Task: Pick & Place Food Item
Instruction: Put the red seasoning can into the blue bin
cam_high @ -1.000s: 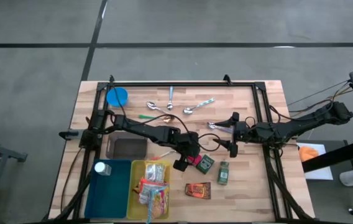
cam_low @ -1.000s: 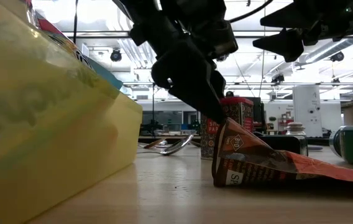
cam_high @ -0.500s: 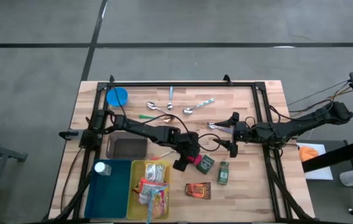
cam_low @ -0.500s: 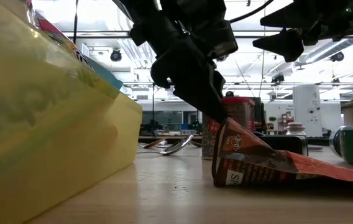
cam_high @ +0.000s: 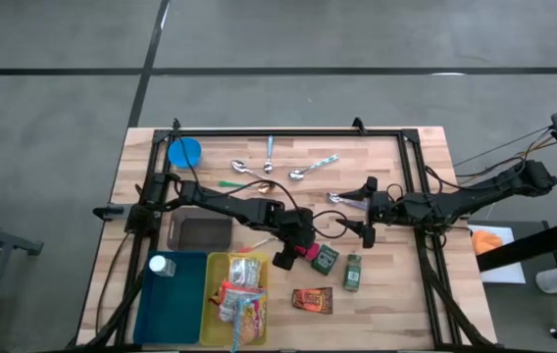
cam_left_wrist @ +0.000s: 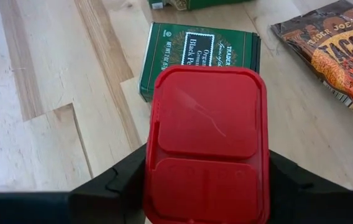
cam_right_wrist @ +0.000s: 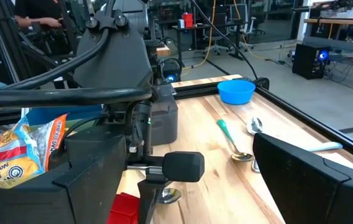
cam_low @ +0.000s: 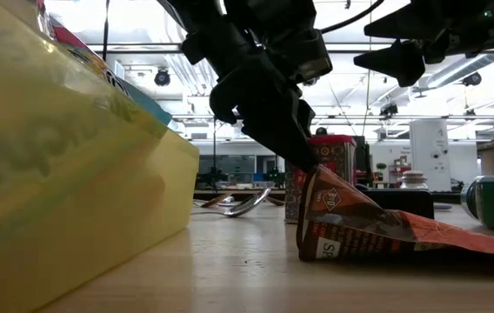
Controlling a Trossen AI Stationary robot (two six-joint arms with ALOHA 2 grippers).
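- High view: at centre frame the left claw [cam_high: 296,253] is closed partway around a small red plastic-lidded box [cam_high: 310,252], beside the green rectangular black pepper tin [cam_high: 325,258] and just right of the yellow plastic bin [cam_high: 214,294] at lower left. The right claw [cam_high: 367,211] waits right of centre, spread wide and empty.
- Low view: the left claw's dark fingers [cam_low: 269,113] reach down behind the brown crinkled seasoning packet [cam_low: 377,228], right of centre.
- Left wrist view: the red box fills the lower centre, gripped on both sides. A straight lift seems wise, clearing the tin before swinging toward the bin.
- Right wrist view: the blue bowl [cam_right_wrist: 236,91] sits in the upper right on the wooden table [cam_right_wrist: 201,127].
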